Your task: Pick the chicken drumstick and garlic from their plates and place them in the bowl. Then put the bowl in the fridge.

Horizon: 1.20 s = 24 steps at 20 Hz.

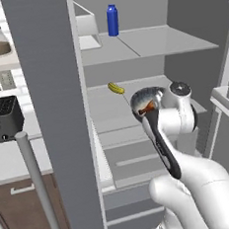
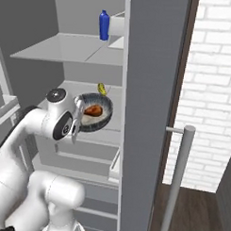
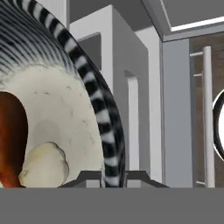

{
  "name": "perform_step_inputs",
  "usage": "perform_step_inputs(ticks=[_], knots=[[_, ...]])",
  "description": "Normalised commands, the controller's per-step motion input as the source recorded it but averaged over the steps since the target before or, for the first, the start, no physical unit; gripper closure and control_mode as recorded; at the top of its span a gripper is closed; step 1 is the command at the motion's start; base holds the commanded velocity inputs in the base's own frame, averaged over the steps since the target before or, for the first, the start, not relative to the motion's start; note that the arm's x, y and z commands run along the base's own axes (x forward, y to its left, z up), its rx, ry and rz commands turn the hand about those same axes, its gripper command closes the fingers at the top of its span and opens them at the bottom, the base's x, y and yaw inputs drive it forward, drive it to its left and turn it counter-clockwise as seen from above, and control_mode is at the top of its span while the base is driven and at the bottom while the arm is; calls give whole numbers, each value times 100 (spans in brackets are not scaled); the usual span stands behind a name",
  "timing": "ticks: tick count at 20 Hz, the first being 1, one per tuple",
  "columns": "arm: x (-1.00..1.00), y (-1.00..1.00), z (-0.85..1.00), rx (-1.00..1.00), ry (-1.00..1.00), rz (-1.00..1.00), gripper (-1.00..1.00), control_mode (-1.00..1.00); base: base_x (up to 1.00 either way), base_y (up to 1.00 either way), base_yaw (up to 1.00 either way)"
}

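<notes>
— Open fridge ahead, door swung wide, pale shelves inside with a blue bottle up top and a small yellow thing, maybe a banana, on the middle shelf. Where's the bowl?

— Bowl is up at the arm's end, just in front of that middle shelf, tipped a bit on its side. Chicken drumstick sits in it, and the hand view shows the garlic lying right beside the drumstick.

— And the claw?

— Pinched together on the bowl's rim, one fingertip on each side of the wall.

— So both foods are loaded. Which step is this?

— Last one, I'd say: getting the bowl into the fridge. It doesn't look set down yet, though I can't be sure it's clear of the shelf.

— What's next?

— Probably reach further in, level the bowl so nothing rolls out, lower it onto bare shelf away from the banana, then let go.
</notes>
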Motion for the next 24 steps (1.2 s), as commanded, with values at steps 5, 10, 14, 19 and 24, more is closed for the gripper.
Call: perform_step_inputs(ticks=[5, 10, 14, 19, 24], knots=[[94, -15, 0, 4, 17, 0, 100, -100, 0, 0, 0], [64, -16, -28, 3, 2, 3, 100, -100, 0, 0, 0], [55, 0, -41, 0, -3, 6, 100, -100, 0, 0, 0], [45, 0, -27, 0, -2, 6, 100, -100, 0, 0, 0], [60, 0, -15, 0, 0, 5, -100, -100, 0, 0, 0]])
